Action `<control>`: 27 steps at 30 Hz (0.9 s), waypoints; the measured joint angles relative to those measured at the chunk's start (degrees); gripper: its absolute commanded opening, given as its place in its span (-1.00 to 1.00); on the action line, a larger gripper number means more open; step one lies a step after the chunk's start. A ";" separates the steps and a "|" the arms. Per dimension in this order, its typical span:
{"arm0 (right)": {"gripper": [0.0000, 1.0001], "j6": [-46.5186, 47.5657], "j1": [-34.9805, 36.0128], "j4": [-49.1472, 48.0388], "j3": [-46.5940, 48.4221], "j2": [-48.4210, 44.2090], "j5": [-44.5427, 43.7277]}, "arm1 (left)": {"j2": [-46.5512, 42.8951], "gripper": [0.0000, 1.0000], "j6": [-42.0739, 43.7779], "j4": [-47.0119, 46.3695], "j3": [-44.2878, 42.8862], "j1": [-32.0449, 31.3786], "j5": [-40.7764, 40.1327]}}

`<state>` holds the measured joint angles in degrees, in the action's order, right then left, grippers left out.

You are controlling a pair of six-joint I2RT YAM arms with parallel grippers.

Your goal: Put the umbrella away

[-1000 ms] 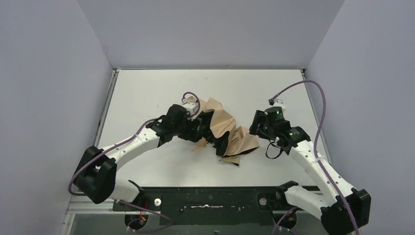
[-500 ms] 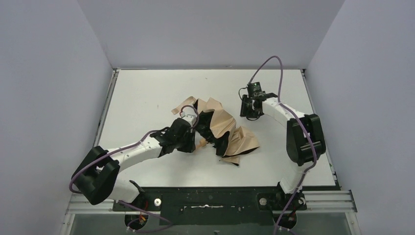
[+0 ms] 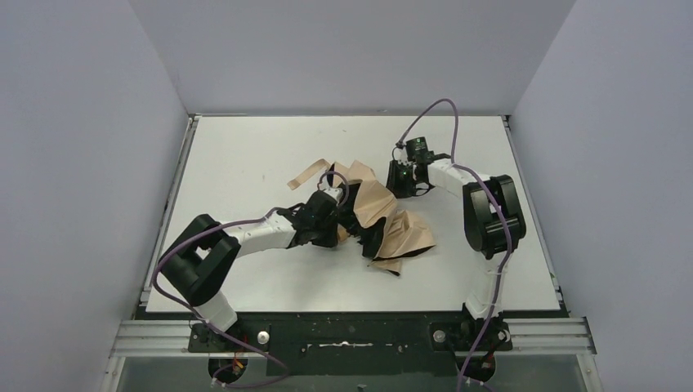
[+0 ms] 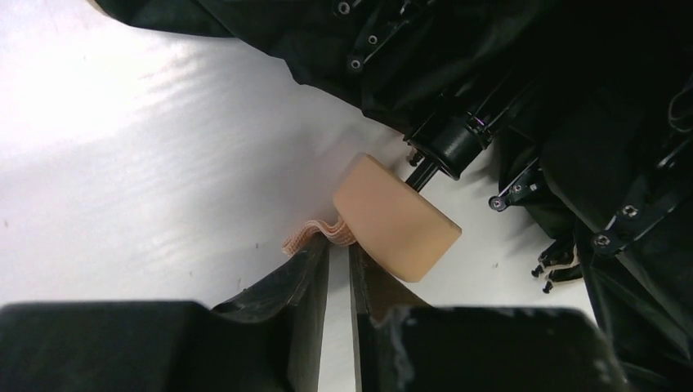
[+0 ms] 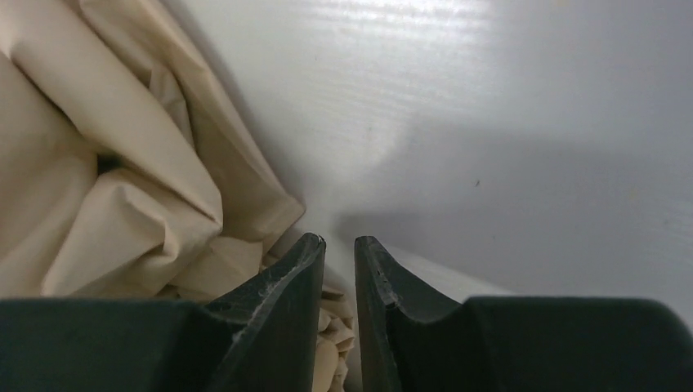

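The umbrella (image 3: 400, 233) lies half collapsed in the middle of the table, tan fabric crumpled over black ribs (image 4: 572, 122). Its tan handle (image 4: 396, 220) sits on a thin black shaft (image 4: 421, 171), with a ribbed tan wrist strap (image 4: 315, 231) trailing from it. My left gripper (image 4: 339, 243) (image 3: 342, 231) is almost closed, its tips pinching that strap right beside the handle. My right gripper (image 5: 337, 241) (image 3: 398, 181) rests at the fabric's (image 5: 106, 163) back right edge. Its jaws stand a narrow slit apart with folds beneath them, and nothing shows pinched.
The white table (image 3: 245, 163) is walled on the left, back and right. A metal rail (image 3: 351, 335) with both arm bases runs along the near edge. Purple cables (image 3: 445, 110) loop above each wrist.
Both grippers have narrowed from open to nearly closed. The left one moved down onto the handle's strap. The right arm swung back and leftward to the fabric's back right edge.
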<state>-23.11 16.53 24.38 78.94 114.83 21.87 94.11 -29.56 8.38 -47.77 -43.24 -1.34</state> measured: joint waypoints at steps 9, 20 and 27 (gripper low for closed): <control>-0.51 -0.24 -0.37 0.11 -10.93 -7.65 2.01 | 6.80 -0.75 4.74 2.43 -9.55 2.16 0.15; 0.00 -0.33 -3.21 4.76 -20.24 -25.51 -11.15 | 7.06 -0.46 8.37 4.55 -12.68 4.57 0.61; 0.00 -0.44 -5.22 9.77 -24.59 -39.60 -17.38 | -8.57 -0.10 7.76 6.21 -1.66 4.94 2.45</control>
<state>-23.55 11.31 34.15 54.35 75.22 4.49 85.54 -21.80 14.59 -49.43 -38.30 1.10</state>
